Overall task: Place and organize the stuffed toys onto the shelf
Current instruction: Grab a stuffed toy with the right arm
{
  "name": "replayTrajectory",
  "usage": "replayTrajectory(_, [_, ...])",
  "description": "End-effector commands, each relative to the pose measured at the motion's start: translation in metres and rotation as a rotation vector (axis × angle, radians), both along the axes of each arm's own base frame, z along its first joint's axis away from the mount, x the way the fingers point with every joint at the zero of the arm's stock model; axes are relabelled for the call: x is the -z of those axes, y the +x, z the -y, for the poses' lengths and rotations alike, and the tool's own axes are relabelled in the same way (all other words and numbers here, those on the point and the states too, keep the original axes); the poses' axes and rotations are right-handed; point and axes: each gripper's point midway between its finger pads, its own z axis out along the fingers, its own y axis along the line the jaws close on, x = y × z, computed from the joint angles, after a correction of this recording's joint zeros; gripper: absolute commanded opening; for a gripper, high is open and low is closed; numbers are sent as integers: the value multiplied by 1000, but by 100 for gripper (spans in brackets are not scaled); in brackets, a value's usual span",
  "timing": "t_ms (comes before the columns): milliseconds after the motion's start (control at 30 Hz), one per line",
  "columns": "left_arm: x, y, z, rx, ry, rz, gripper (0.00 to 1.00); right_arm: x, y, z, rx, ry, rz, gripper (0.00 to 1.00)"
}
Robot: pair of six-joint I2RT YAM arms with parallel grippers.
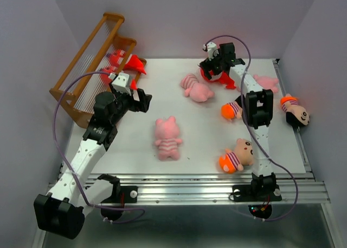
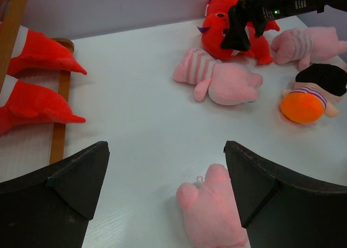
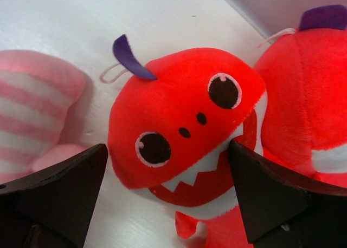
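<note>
My right hand (image 3: pixel 167 161) hangs open over one red monster (image 3: pixel 184 112) at the far edge of the table (image 1: pixel 168 96). Closing could snag the touching second monster (image 3: pixel 309 96). My left hand (image 2: pixel 165 150) is open and empty.

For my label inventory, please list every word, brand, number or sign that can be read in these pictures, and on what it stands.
None: no word, number, brand or sign can be read in any view. The red monster shows only a stitched face; the shelf and the pink pig carry no print.

Overhead rear view, low wrist views, sharing red monster (image 3: pixel 184 129)
</note>
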Motion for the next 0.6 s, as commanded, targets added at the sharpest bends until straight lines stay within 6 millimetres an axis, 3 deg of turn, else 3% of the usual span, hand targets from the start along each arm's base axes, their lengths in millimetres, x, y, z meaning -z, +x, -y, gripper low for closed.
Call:
replayTrajectory(0, [-2,2,0,11,10,23,99,-17,35,34,203,-41,114,96])
replayTrajectory(100, [-2,1,5,35,4,24,99,0,32,32,215,-50,86,88])
replayTrajectory(233, [-6,-2,12,79,-20,46,99,19,28,34,237,-51,47,58])
replayTrajectory(300, [-5,-4,15,98,-29,48,99,10,26,30,239,-17,47,27])
replayTrajectory(333, [-4,-5,18,116,-44,48,99,8,23,33,269,25,26,5])
replayTrajectory(367, [-3,-5,19,119,-57,42,99,-17,20,29,266,69,52,1])
replayTrajectory(400, [-2,-6,21,124,-69,36,99,-29,17,27,253,121,53,1])
replayTrajectory(433, [-2,-7,25,150,-86,28,99,-29,9,30,281,170,22,1])
replayTrajectory(467, [-1,-9,29,174,-93,23,99,-69,5,26,269,219,80,1])
replayTrajectory(500, [-1,-10,33,197,-102,20,99,-86,-1,26,254,265,89,1])
replayTrajectory(567, [-1,-15,45,266,-159,10,99,-103,-16,34,282,349,77,1])
